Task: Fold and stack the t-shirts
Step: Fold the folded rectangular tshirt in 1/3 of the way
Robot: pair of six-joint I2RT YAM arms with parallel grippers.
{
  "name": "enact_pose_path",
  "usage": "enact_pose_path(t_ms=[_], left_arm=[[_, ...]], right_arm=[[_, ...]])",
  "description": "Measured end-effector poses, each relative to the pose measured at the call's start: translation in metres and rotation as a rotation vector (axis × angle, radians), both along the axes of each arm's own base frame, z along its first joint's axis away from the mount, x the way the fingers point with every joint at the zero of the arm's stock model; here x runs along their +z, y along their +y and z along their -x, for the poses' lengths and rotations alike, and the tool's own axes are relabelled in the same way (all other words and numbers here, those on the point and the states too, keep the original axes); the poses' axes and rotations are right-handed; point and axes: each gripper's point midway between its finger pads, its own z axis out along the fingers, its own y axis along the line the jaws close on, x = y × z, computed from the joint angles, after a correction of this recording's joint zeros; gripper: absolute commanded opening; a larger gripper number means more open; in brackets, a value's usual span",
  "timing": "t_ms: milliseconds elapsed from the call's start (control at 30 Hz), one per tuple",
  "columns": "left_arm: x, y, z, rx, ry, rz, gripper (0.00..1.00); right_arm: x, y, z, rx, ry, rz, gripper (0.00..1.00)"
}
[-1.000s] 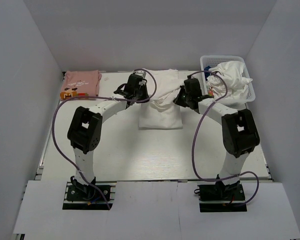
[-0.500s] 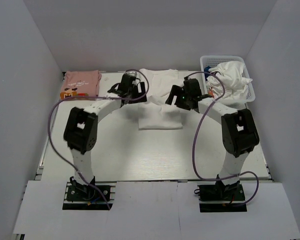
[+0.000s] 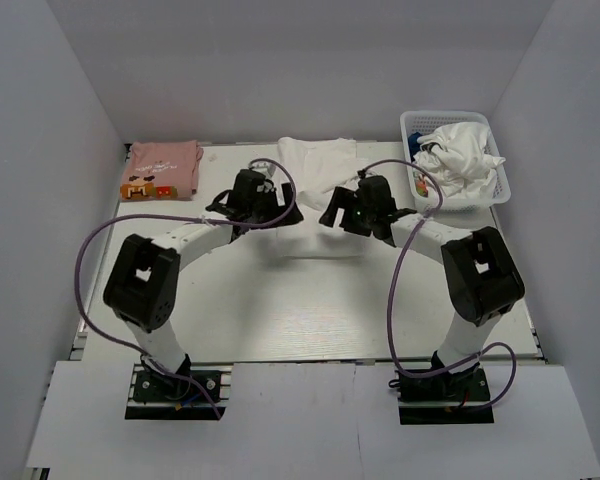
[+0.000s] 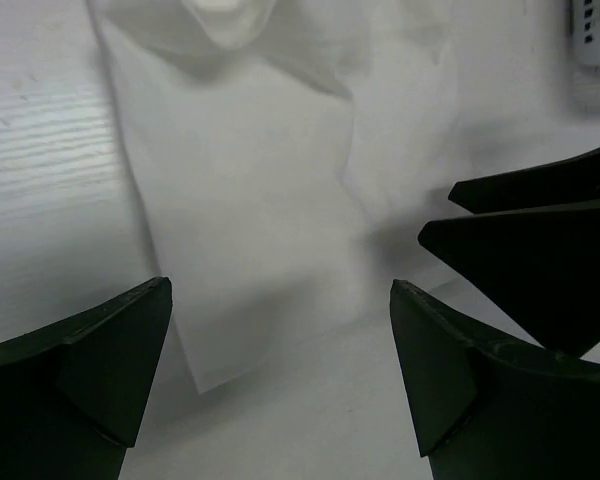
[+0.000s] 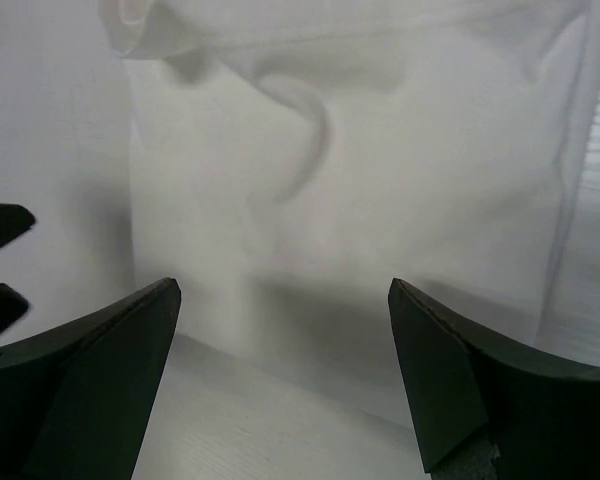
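A white t-shirt [image 3: 316,160] lies folded lengthwise at the far middle of the table, its near edge flat on the wood. My left gripper [image 3: 283,213] hovers over its near left corner and is open, with the cloth [image 4: 260,190] below and ahead of the empty jaws. Over the near right part my right gripper [image 3: 332,218] is also open, above the shirt [image 5: 360,180], holding nothing. Each wrist view shows the other gripper's fingers [image 4: 540,240] at its edge. A pink t-shirt [image 3: 164,163] with an orange-brown print lies folded at the far left.
A white mesh basket [image 3: 486,195] at the far right holds crumpled white and blue cloth [image 3: 460,150]. White walls close in the table on the left, back and right. Purple cables loop off both arms.
Both grippers opened and let go of the white t-shirt, then drew back toward the near side. The shirt has dropped and settled with a rumpled fold across its middle.
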Motion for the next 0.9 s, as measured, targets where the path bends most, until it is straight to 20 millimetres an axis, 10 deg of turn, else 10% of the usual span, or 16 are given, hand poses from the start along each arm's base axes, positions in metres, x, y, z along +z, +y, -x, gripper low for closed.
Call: enact_pose_path(t_ms=[200,467,900], left_arm=[[-0.065,-0.032,0.014,-0.109,0.163,0.051,1.00],[-0.082,-0.054,0.051,-0.199,0.229,0.087,1.00],[-0.068,0.004,0.212,-0.267,0.383,0.002,1.00]], right_arm=[[-0.047,-0.020,0.021,-0.047,0.095,0.005,0.90],[-0.046,-0.030,0.067,-0.004,0.061,-0.039,0.90],[-0.037,-0.052,0.226,0.169,0.198,0.023,0.90]])
